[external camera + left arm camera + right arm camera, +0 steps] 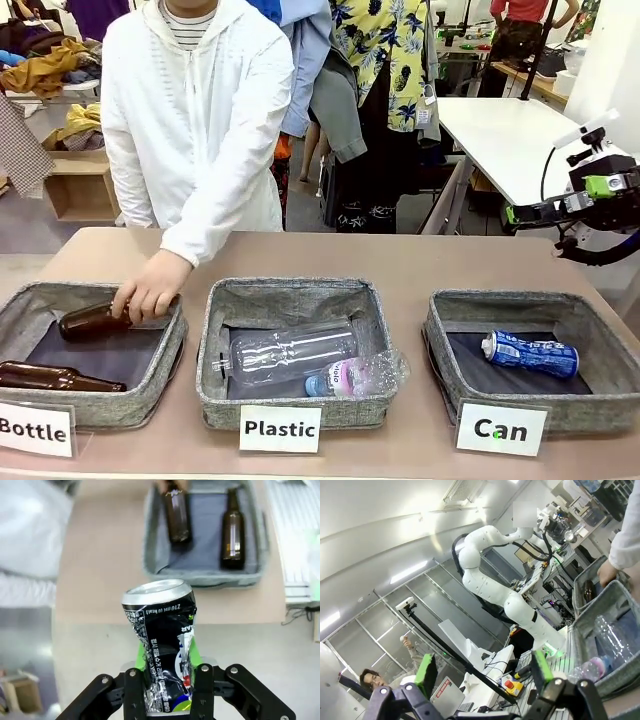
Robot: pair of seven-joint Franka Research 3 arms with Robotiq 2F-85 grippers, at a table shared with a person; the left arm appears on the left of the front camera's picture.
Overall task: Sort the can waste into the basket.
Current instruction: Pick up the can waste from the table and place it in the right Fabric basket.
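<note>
Dented dark metal can (162, 650) is standing upright, long axis along the fingers, clamped in the left gripper (167, 692). Grey fabric "Can" basket (450, 325), already holding 1 blue can (530, 354), is lying at 4 o'clock. Right gripper (485, 672) is gaping wide, holding nothing.

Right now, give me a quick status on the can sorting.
Left gripper shut on dark can, above table. Right gripper open, empty. Blue can in Can basket. Person's hand in Bottle basket.
</note>
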